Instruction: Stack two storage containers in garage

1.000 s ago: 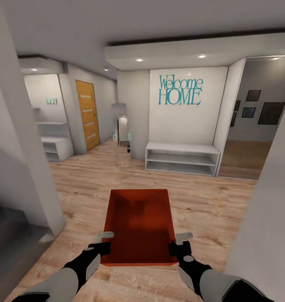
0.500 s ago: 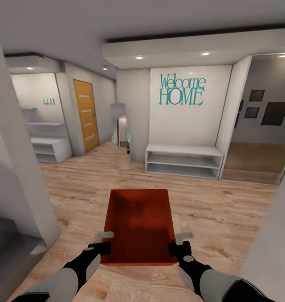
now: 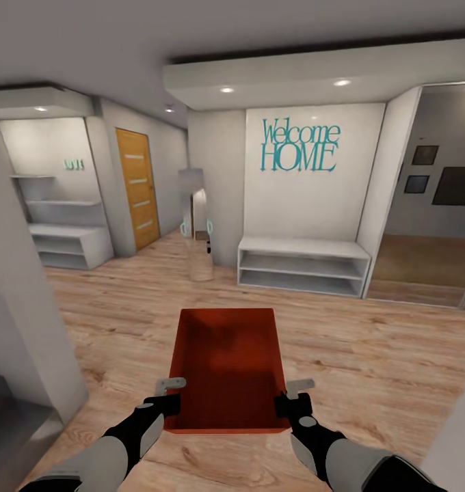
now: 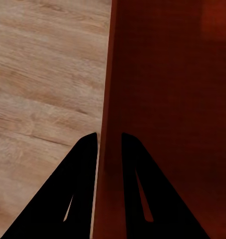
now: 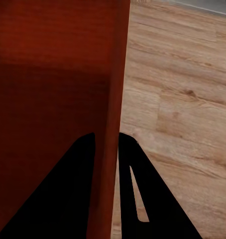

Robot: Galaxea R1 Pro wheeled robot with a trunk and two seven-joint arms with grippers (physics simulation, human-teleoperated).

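Grippers first: my left gripper [image 3: 171, 385] and right gripper [image 3: 299, 387] each pinch a side wall of one orange-red storage container [image 3: 227, 369], carried above the plank floor [image 3: 369, 355]; beyond stand two white shelf benches [image 3: 301, 265], then one orange door [image 3: 137, 186]

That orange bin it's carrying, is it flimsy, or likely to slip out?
The orange bin looks empty, so probably light. Its walls are thin; they may flex a little where the left gripper and right gripper each pinch a side wall. Pinched only near one end, it might sag or slip if jolted.
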